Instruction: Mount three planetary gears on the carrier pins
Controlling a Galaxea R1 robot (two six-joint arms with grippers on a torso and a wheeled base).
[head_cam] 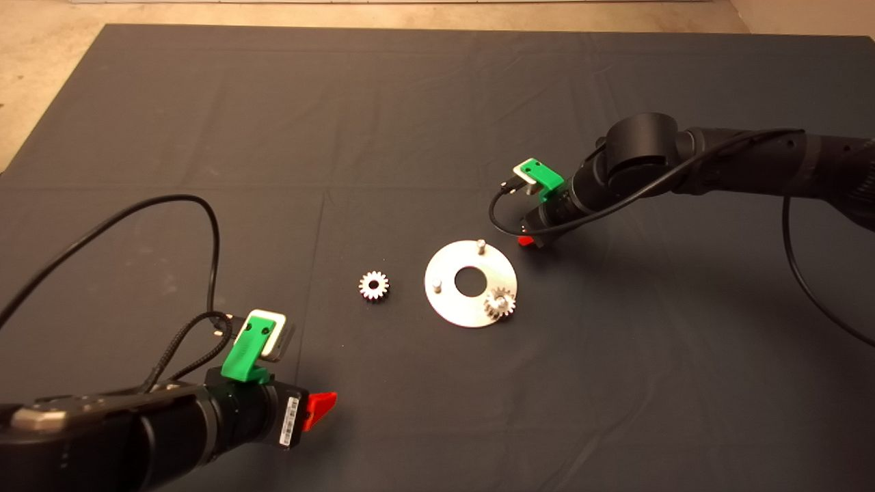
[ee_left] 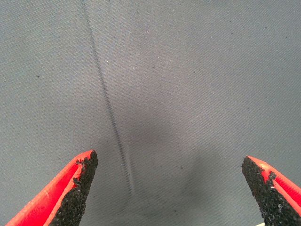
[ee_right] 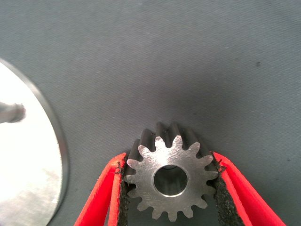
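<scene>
right green gripper with red fingers is clamped on a small grey-silver toothed metal gear, held by its teeth between the two black pads, flat face and dark centre hole turned toward the wrist camera. in the head view this gripper is seen low over the dark mat, just beside the far-right rim of the flat round silver metal disc with a large centre hole. the disc is seen at the edge of the right wrist view, beside the held gear, apart from it. the nearest free short silver pin stands at the disc's far edge, close to the gripper; it is judged the likely target, so the gear's bore axis has to be brought upright and in line over that stud.

three pins are counted: the far one, a bare one at the disc's left side, and one at the near right carrying a seated gear. three gears are counted: one held, one seated, one lying flat on the mat left of the disc, nearer the left arm.

left gripper is parked at the lower left, well apart from the parts, its fingers spread wide over bare mat with nothing between them.
</scene>
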